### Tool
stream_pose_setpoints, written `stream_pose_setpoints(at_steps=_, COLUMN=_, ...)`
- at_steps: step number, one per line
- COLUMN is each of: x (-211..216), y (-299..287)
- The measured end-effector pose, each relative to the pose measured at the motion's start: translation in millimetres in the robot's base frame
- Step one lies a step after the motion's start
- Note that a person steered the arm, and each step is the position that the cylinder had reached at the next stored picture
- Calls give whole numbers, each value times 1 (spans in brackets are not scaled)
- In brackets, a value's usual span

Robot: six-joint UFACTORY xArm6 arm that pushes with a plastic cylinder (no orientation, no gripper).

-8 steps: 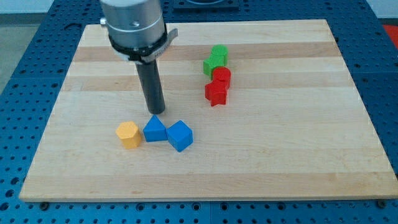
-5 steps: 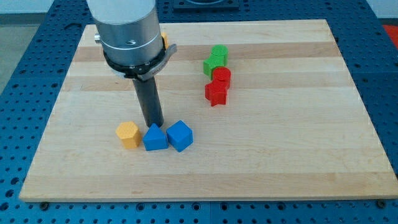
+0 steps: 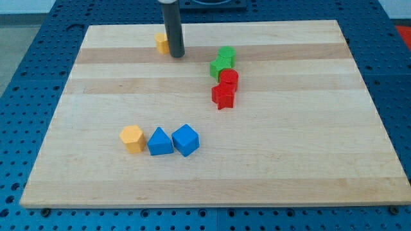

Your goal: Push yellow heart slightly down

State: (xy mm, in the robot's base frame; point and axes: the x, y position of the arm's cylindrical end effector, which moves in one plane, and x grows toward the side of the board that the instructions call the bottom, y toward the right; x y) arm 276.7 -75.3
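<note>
The tip (image 3: 176, 56), a bare rod with no claw, touches the yellow heart's (image 3: 161, 43) right side, poorly placed for pushing down.

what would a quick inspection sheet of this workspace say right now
surface: wooden board lying on a blue perforated table
job's things: yellow heart near the view's top, partly hidden behind the rod
clutter: yellow block, blue triangular block and blue cube in a row at lower left; two green blocks above two red blocks at centre
grippers: none; my tip sits at the heart's right edge
cables: nothing seen
surroundings: dark object at the view's top edge, unclear
</note>
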Motion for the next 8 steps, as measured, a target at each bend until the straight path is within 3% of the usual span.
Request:
stream_pose_setpoints(at_steps=1, x=-43, y=8)
stream_pose_setpoints(at_steps=2, x=-60, y=-8)
stream_pose_setpoints(at_steps=3, x=-42, y=-32)
stream_pose_setpoints(at_steps=7, x=94, y=-31)
stream_pose_setpoints(at_steps=8, x=106, y=-32)
